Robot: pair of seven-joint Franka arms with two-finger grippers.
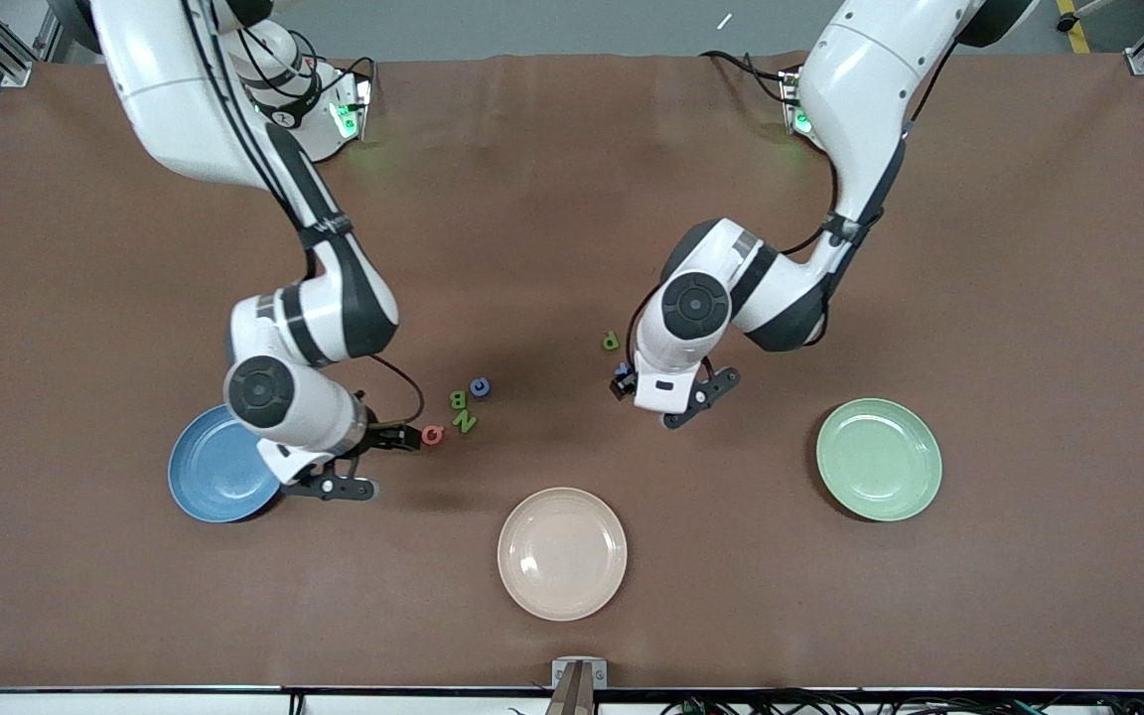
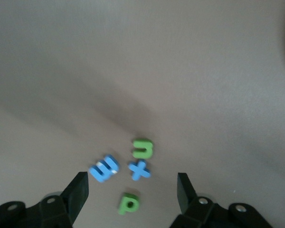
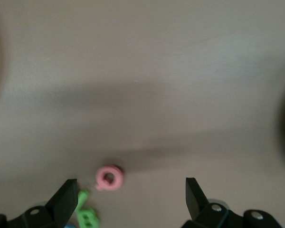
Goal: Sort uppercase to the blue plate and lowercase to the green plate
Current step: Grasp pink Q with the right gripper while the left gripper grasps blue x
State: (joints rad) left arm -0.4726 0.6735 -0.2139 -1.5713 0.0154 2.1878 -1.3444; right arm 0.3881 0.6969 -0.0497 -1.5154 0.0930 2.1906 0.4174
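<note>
Lowercase p (image 1: 611, 341), uppercase Q (image 1: 432, 434), B (image 1: 457, 399), N (image 1: 465, 422)

Left arm reaches from its base with elbow bent and wrist turned down, left gripper (image 2: 132, 190) low over the table, fingers (image 2: 78, 190) spread apart; right arm likewise bent, right gripper (image 3: 128, 194) low over the table, fingers (image 3: 66, 192) wide apart, holding nothing.
</note>
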